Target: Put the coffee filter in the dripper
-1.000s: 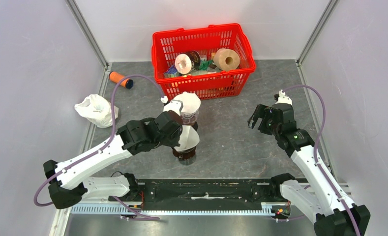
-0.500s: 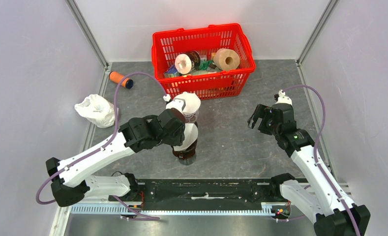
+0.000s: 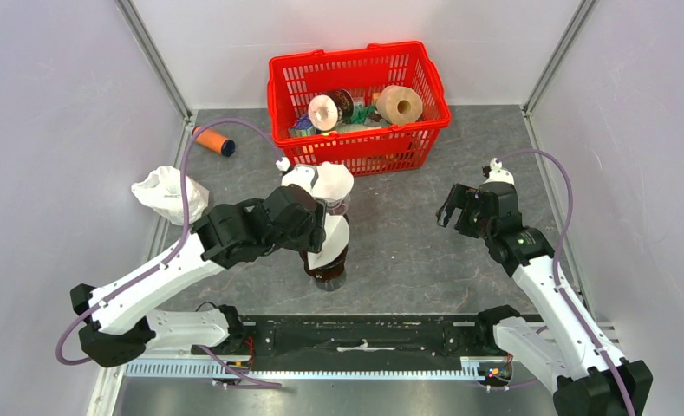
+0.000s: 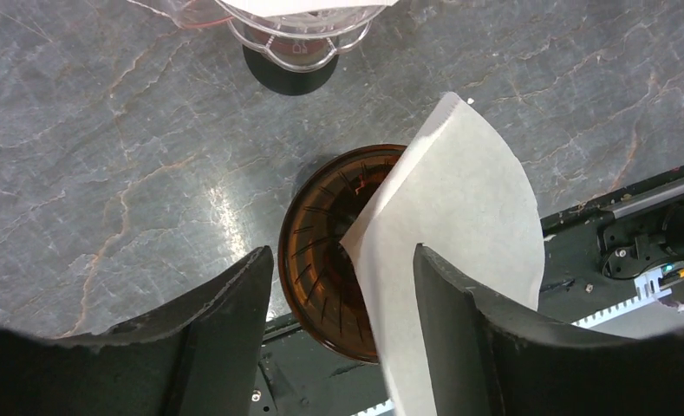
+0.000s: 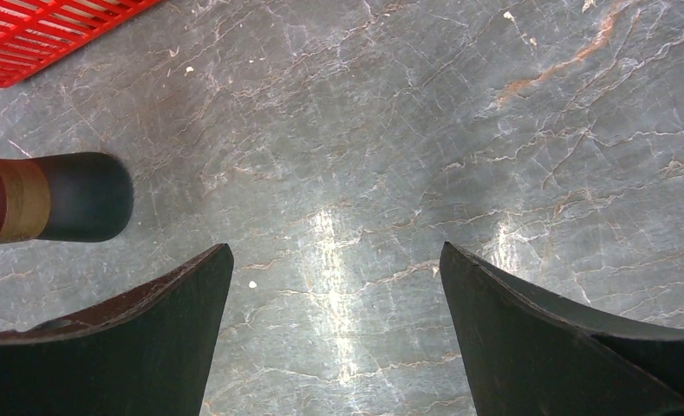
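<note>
While the left end effector [image 4: 342, 256] is hanging with jaws apart and empty, the coffee filter [image 4: 459, 199] is leaning tip-first in the dripper [image 4: 321, 243], poking over its rim. Seating is probably needing a gentle push down.

Coffee filter [image 4: 459, 234] leans in dripper [image 4: 316, 251], before basket [image 3: 364, 149].

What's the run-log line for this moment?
left claw: open above dripper | coffee filter: tilted, partly inside dripper | right claw: open, empty
</note>
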Motion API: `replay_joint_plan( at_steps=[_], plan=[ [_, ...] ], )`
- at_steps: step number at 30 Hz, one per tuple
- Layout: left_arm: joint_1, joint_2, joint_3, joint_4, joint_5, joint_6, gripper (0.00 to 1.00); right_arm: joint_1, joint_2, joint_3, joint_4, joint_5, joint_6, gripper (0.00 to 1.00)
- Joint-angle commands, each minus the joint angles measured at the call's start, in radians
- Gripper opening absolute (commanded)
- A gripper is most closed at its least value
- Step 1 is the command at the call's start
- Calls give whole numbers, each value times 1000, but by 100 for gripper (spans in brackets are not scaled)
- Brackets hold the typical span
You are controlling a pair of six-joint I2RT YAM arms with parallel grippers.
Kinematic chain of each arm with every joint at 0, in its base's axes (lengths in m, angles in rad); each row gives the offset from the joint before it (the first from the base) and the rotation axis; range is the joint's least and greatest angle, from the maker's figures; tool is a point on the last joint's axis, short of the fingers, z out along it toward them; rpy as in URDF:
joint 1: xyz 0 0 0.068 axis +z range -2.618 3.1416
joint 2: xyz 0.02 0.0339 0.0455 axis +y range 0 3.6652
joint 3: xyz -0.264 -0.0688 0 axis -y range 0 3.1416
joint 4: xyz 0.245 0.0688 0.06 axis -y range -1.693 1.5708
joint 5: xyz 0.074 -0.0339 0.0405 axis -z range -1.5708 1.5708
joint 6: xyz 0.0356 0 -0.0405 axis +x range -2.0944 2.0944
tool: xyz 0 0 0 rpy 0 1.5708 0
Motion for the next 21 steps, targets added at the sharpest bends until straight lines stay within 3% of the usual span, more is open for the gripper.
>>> replay_joint_plan(
  at_steps=[1,8,14,21],
  plan=[
    [3,-27,75,-28,-59,36,68,1,3,28,6,-8,-15,97],
    [3,-27,228,-43,-64,101,71,0,2,29,6,-6,-16,97],
    [2,29,262,70,208,198,71,1,10,29,6,-3,-18,97],
    [1,146,254,31,250,205,64,1,9,25,5,2,-22,97]
  ],
)
